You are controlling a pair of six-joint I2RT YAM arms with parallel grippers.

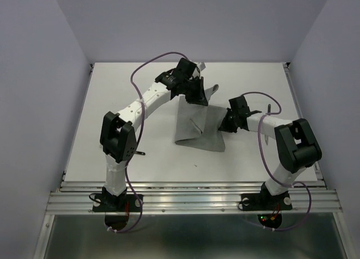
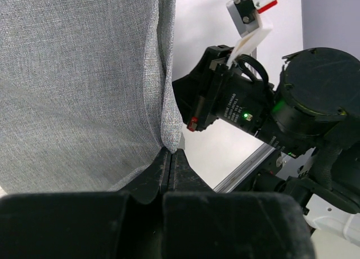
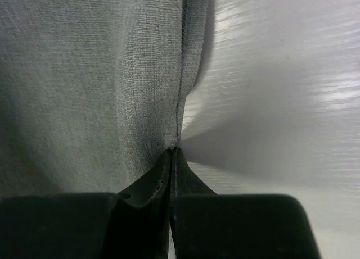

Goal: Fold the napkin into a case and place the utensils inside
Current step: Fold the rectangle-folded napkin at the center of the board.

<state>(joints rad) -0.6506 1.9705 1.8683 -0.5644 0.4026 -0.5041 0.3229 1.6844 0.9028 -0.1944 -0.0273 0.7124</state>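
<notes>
On the worktop (image 1: 253, 79) the napkin (image 1: 198, 130) sits centre, partly lifted; fold step in hand. We note left tool (image 2: 170, 159) and right tool (image 3: 171, 158) each pinching its hem. Next, we judge: carry both corners across evenly.

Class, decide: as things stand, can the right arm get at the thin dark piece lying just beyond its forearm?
Probably not yet: the right fingers are shut on the napkin, though the thin dark piece itself lies uncovered.
</notes>
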